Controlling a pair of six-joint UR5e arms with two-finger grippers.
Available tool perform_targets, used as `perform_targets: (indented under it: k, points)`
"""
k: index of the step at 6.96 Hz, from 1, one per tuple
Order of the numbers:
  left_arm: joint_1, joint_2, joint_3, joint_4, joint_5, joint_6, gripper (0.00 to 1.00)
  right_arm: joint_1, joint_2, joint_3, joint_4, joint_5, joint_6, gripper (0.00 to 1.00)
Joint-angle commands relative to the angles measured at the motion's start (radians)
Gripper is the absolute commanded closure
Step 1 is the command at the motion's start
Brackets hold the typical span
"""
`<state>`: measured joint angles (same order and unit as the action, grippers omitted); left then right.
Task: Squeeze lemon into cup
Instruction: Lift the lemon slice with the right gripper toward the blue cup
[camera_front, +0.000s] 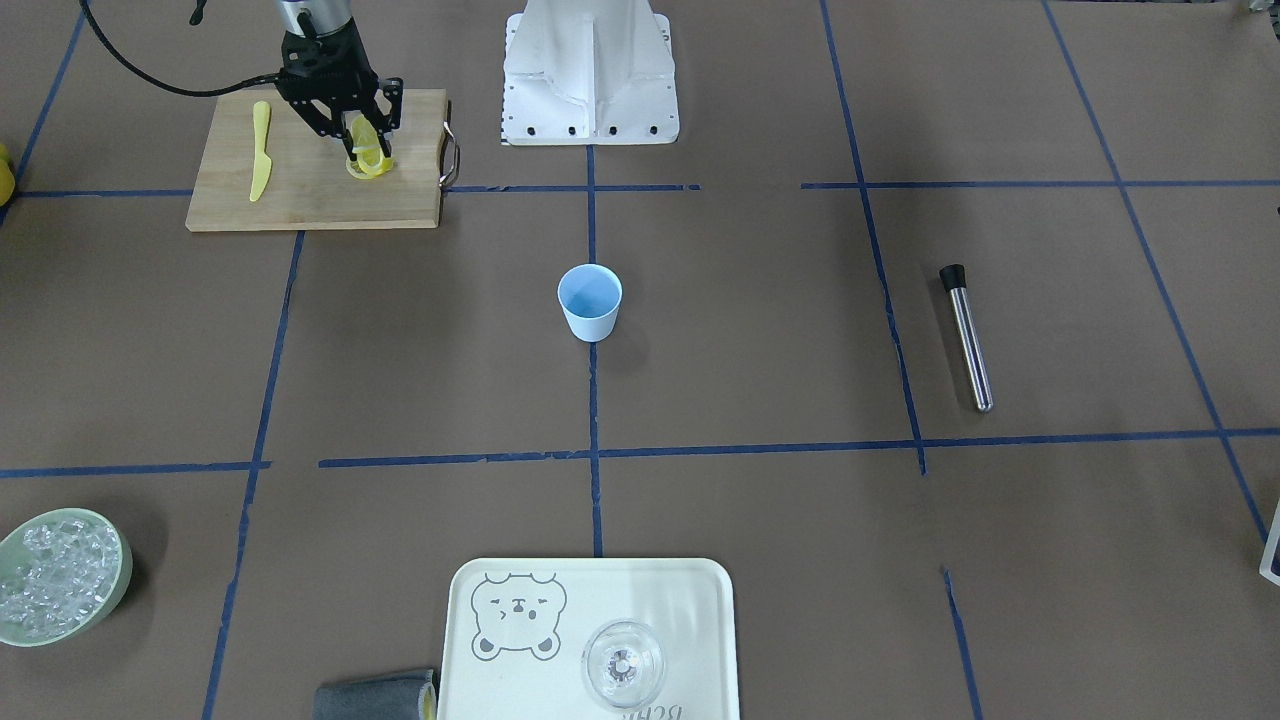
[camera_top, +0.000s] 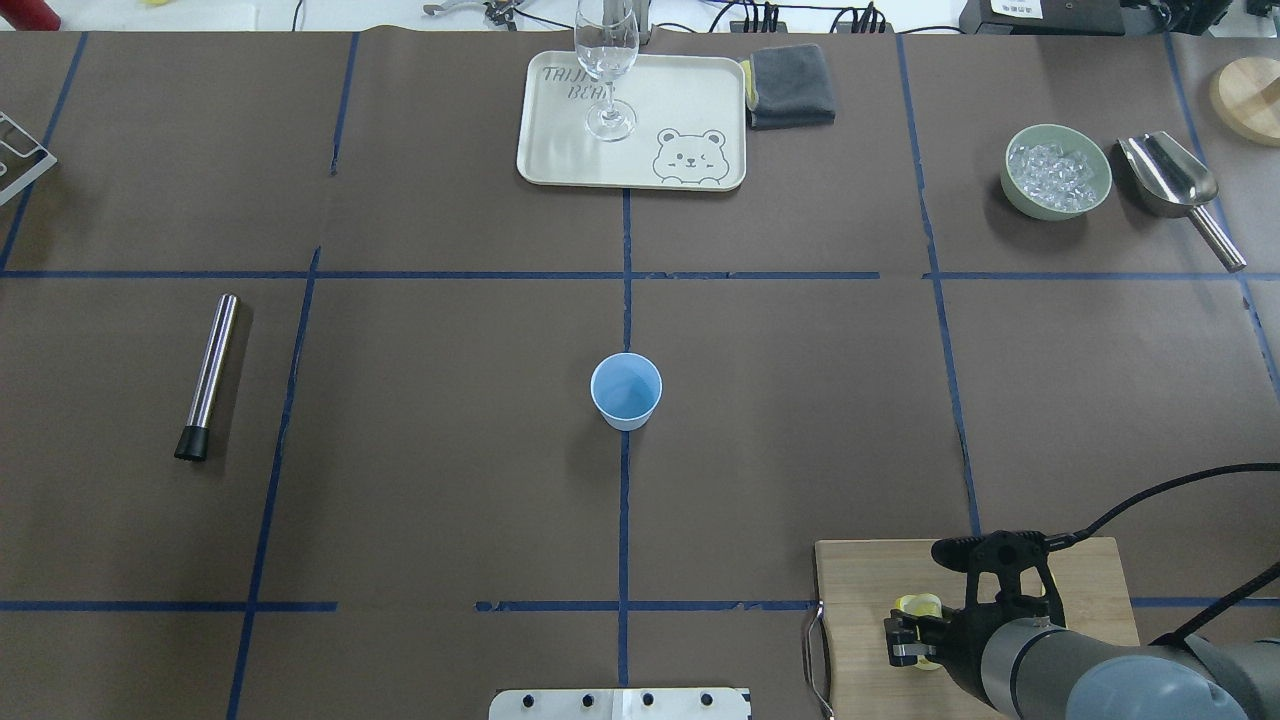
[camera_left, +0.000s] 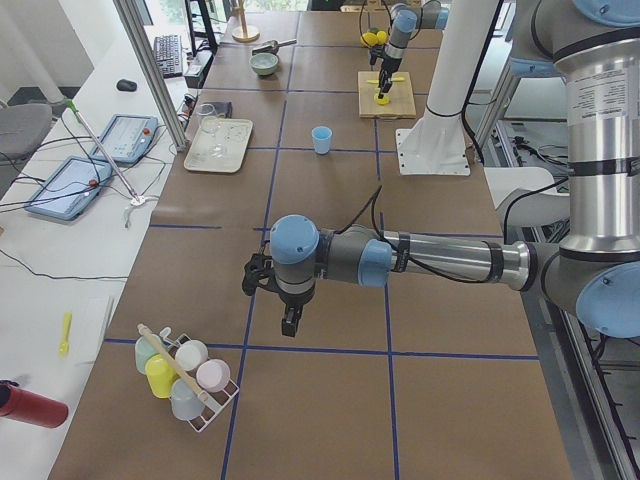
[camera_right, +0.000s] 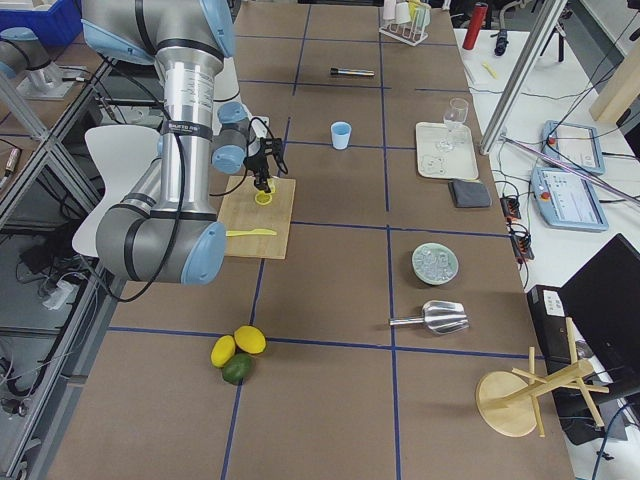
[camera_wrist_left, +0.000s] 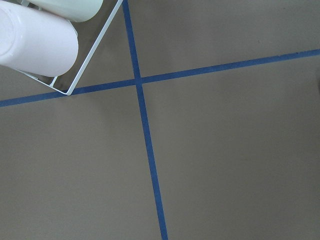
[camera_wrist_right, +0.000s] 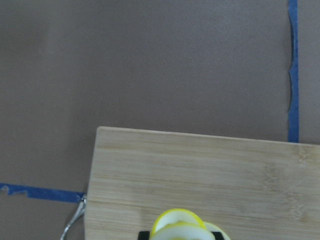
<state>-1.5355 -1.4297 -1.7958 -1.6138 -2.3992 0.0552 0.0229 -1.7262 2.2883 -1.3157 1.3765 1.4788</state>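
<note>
Over the wooden cutting board (camera_front: 310, 195), on the robot's right side of the table, the lemon (camera_front: 361, 132) slice is pinched on edge between the fingers of the right gripper (camera_front: 366, 142); in the right wrist view only its yellow rind and pale face (camera_wrist_right: 178, 224) are seen, at the bottom edge. A second slice (camera_front: 372, 166) lies on the board just below it; whether the two touch cannot be told. A yellow toy knife (camera_front: 261, 150) lies on the same board, apart from both.

The slice is judged to be light, thin plastic, fairly stiff and smooth, so it could slip or twist out of a loose pinch; a hold across the flat faces near the middle is judged safest, with enough of the rim left free to hang over the cup's mouth.

The cup (camera_front: 590, 300) stands upright and open at the table's centre, well apart from the board; a carry across open table is judged to be the next need.

The left gripper (camera_left: 290, 322) hangs over bare table near a rack of cups (camera_left: 185, 375); whether its jaws are spread or closed cannot be told.
</note>
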Motion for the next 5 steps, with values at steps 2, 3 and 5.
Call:
perform_targets:
  k: [2,3,5]
  points:
    - [0.000,0.002,0.003,0.000,0.000,0.000,0.00,0.109,0.262,0.043,-0.335,0.123,-0.002,0.96]
    - [0.002,0.002,0.006,0.000,0.000,0.000,0.00,0.161,0.402,0.040,-0.490,0.175,-0.011,0.96]
    - [0.002,0.000,0.009,0.000,0.000,0.000,0.00,0.315,0.703,-0.103,-0.644,0.292,-0.050,0.96]
